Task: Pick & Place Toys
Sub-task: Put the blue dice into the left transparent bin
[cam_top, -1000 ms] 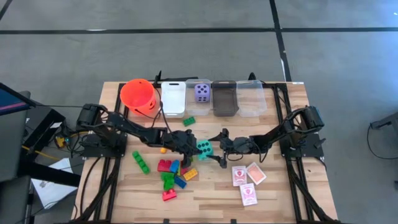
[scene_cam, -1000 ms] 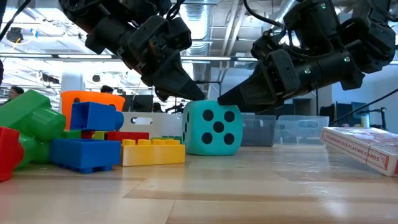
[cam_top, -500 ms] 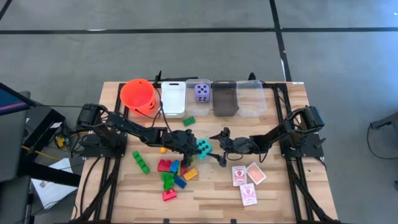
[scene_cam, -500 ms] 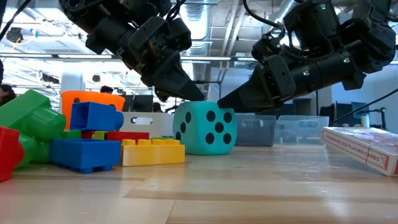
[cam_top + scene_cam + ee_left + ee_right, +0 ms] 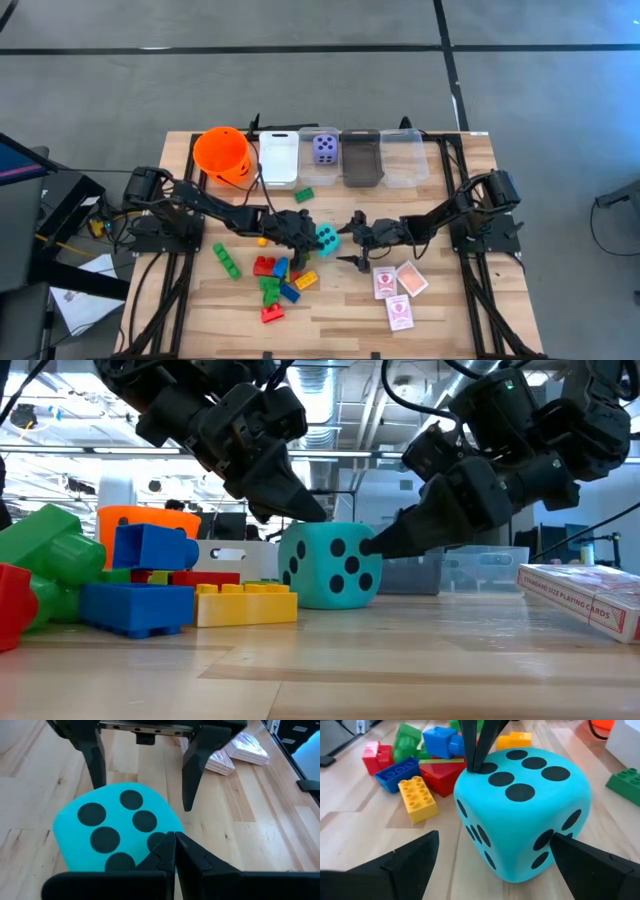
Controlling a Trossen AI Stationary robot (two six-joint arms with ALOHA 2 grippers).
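Note:
A teal dotted die (image 5: 326,236) sits on the table's middle, one face flat on the wood. My left gripper (image 5: 314,232) is shut, with its tips on the die's top. My right gripper (image 5: 348,240) is open and comes from the table's right, both fingers to the right of the die. Red, blue, yellow and green bricks (image 5: 275,280) lie piled near the die's left. The playing cards (image 5: 398,290) lie at the near right. A purple die (image 5: 324,148) sits in a bin. My left gripper rests its shut fingertips (image 5: 475,765) on the die's top face (image 5: 150,827), near the edge facing the left arm. The fingers slant down from the table's left. The die stays flat on the table. My right gripper: one fingertip (image 5: 368,546) stands right at the die's side; I cannot tell whether it touches.
An orange bucket (image 5: 222,153), a white bin (image 5: 278,158) and two clear bins (image 5: 362,158) stand in a row at the far edge. Single green bricks lie at the left (image 5: 227,260) and behind the die (image 5: 303,194).
The teal die has turned a little about its upright axis and slid slightly toward the table's left, staying on the wood. My right gripper has tipped its fingers downward, so one fingertip now stands level with the die's side. My left gripper has kept still.

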